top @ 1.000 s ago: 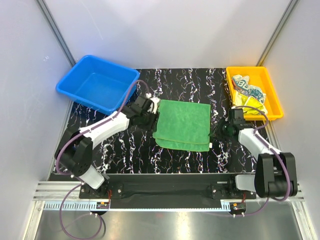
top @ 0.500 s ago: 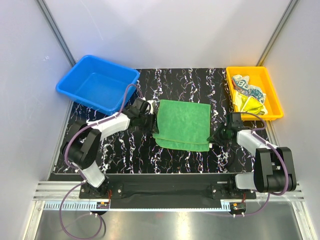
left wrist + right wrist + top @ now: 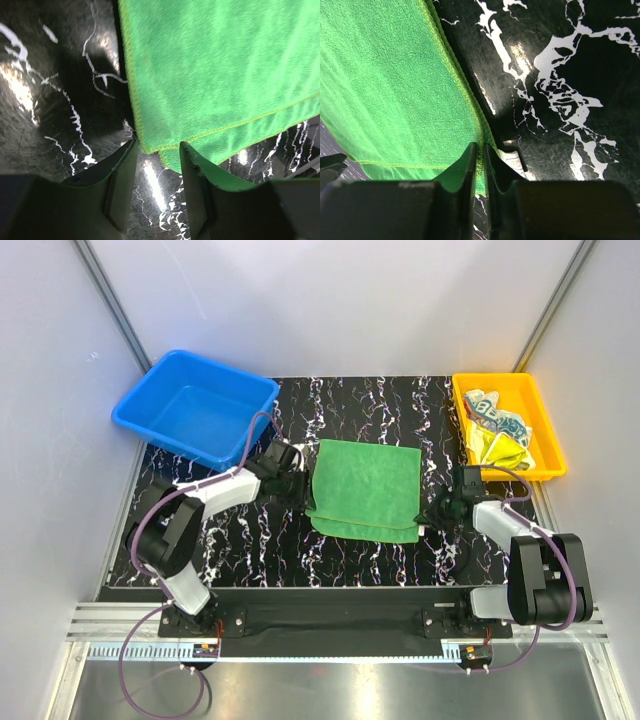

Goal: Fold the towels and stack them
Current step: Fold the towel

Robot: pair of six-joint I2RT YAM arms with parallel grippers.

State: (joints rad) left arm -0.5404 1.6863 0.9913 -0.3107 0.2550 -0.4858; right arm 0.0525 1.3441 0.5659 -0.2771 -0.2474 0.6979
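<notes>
**Green towel [image 3: 365,488] pinched at its right edge**

The right tool [image 3: 480,146] was closed tight on the towel's hem. The left tool [image 3: 157,146] was held partly apart, with the near-left corner between its fingers. The towel was laid flat mid-worktop [image 3: 350,405].

Three towels [image 3: 365,490] [image 3: 497,418] [image 3: 503,448], two bins [image 3: 195,405] [image 3: 545,430], two arms [image 3: 215,490] [image 3: 505,525], one table [image 3: 380,400].
</notes>
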